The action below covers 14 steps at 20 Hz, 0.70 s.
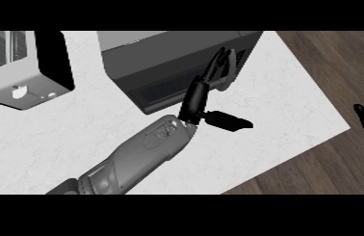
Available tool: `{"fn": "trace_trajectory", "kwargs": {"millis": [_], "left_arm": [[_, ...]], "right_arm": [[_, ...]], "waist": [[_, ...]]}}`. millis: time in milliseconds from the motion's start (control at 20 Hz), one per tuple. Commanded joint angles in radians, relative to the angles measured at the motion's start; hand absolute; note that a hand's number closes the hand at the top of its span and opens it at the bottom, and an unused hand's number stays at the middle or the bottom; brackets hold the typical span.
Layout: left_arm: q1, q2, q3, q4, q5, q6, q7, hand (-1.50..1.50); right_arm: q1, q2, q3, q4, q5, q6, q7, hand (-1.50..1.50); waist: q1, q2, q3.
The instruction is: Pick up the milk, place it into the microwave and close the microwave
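A white, faintly veined tabletop (284, 114) fills most of the head view, its right edge running on a slant from the top down toward the bottom. Beyond that edge lies a dark brown wooden plank floor (320, 172), filling the right side and the lower right corner.

The dark grey microwave (156, 61) stands at the back of the tabletop, near the middle, and its front face looks closed. To its left, apart from it, sits a second appliance (28, 85) with a black side and a pale top, cut off by the view's edge.

A grey forearm (135, 158) comes in from the lower left. Its left robot hand (195, 100) has straight fingers (220, 66) laid against the microwave's front right corner, with the thumb (231, 120) spread out to the right above the tabletop; it holds nothing.

The milk cannot be seen anywhere in the view.

Only a black sliver of the right robot hand (358, 110) shows at the right edge, over the floor; whether it is apart or together cannot be told.
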Motion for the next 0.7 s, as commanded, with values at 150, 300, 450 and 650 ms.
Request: {"fn": "trace_trajectory", "kwargs": {"millis": [150,300,450,650], "left_arm": [[-0.052,-0.002,0.015,0.041,0.052,0.014,-0.032,-1.50],[-0.049,-0.002,0.005,0.058,0.063,0.027,-0.048,-1.50],[-0.061,-0.002,0.005,0.058,0.084,0.018,-0.061,-1.50],[-0.062,-0.002,0.004,0.070,0.104,0.025,-0.082,-1.50]], "right_arm": [[-0.032,-0.019,-0.003,-0.001,-0.034,-0.005,0.030,-1.50],[-0.027,-0.024,-0.017,0.008,-0.052,-0.007,0.034,-1.50],[-0.046,-0.043,-0.020,0.013,-0.056,-0.003,0.045,-1.50],[-0.057,-0.056,-0.016,0.009,-0.074,0.002,0.062,-1.50]], "waist": [[-0.020,0.008,0.000],[-0.031,0.003,0.002],[-0.026,0.007,0.002],[-0.034,0.012,0.000]]}}
